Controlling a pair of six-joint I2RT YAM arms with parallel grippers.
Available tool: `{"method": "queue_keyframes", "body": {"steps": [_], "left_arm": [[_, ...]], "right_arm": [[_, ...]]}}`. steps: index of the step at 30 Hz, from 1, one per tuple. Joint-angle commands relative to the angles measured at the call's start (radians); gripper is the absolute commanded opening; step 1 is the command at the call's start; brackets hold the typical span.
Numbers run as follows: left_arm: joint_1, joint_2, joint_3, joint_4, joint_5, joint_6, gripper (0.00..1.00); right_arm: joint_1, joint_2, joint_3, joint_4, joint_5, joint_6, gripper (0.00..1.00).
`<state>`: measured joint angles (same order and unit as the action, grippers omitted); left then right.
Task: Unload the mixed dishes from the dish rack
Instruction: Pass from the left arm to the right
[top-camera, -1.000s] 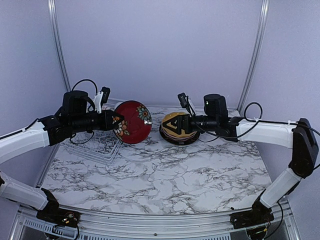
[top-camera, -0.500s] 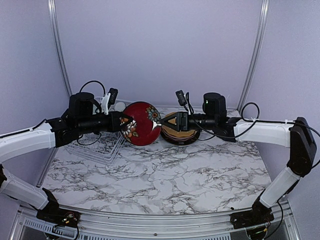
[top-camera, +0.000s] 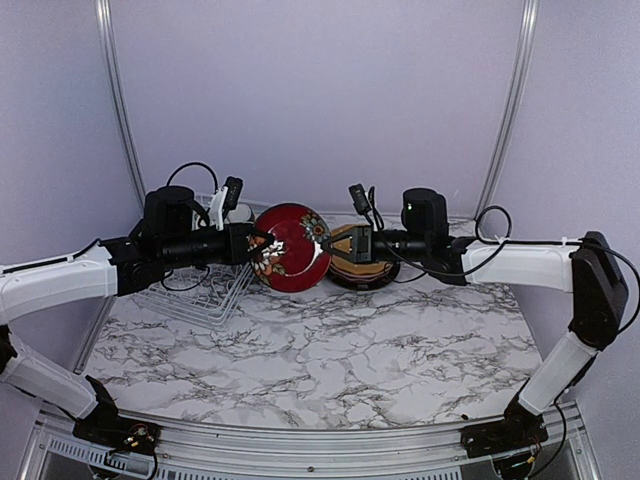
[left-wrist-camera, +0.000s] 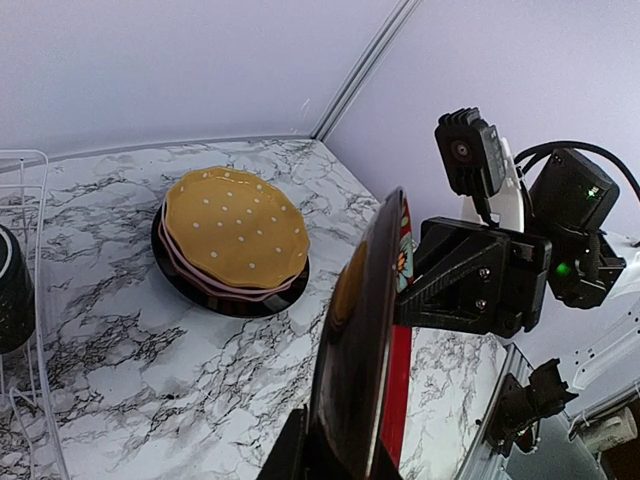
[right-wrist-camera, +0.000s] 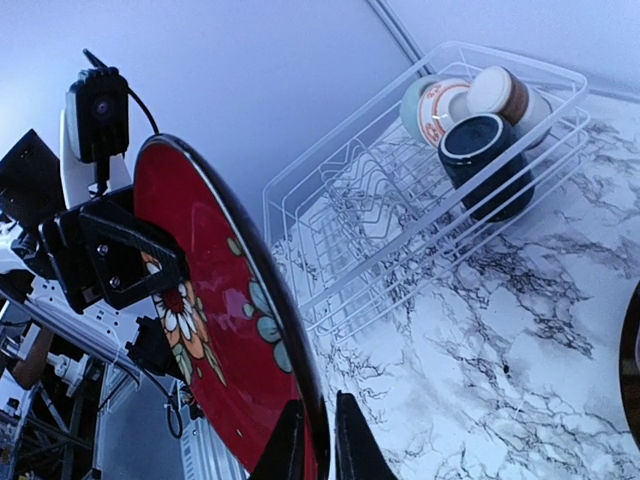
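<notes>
The dark red floral round plate (top-camera: 290, 245) hangs upright in the air between the white wire dish rack (top-camera: 195, 295) and a stack topped by the scalloped orange-yellow plate (left-wrist-camera: 236, 232). The left gripper (top-camera: 262, 250) pinches its rim. The right gripper (top-camera: 325, 245) straddles the opposite rim (whether it grips, I cannot tell). The dark teal mug (right-wrist-camera: 487, 160) and small pale cups (right-wrist-camera: 497, 90) sit in the rack, not yet unloaded.

Marble-look worktop (top-camera: 330, 370) carries 2 things: white wire dish rack (top-camera: 200, 300) at far left, plate stack (left-wrist-camera: 235, 240) far centre-right, orange-yellow one on top.
</notes>
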<state>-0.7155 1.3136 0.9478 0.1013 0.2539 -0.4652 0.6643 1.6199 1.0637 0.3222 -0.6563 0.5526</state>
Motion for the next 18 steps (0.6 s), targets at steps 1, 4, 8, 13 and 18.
{"method": "queue_keyframes", "body": {"steps": [1, 4, 8, 13, 18], "left_arm": [[-0.005, 0.012, 0.017, 0.087, -0.011, -0.013, 0.04], [-0.006, 0.02, 0.026, 0.051, -0.057, -0.013, 0.15], [-0.005, 0.01, 0.028, 0.016, -0.102, -0.008, 0.5], [-0.004, -0.025, 0.035, -0.042, -0.202, 0.011, 0.76], [-0.001, -0.063, 0.034, -0.091, -0.301, 0.031, 0.99]], "right_arm": [[0.008, 0.02, 0.041, -0.009, 0.02, 0.003, 0.03], [0.008, 0.017, 0.048, -0.034, 0.039, -0.007, 0.0], [0.005, -0.012, 0.054, -0.088, 0.108, -0.036, 0.0], [-0.052, -0.042, 0.059, -0.159, 0.139, -0.051, 0.0], [-0.15, -0.06, 0.063, -0.217, 0.142, -0.062, 0.0]]}}
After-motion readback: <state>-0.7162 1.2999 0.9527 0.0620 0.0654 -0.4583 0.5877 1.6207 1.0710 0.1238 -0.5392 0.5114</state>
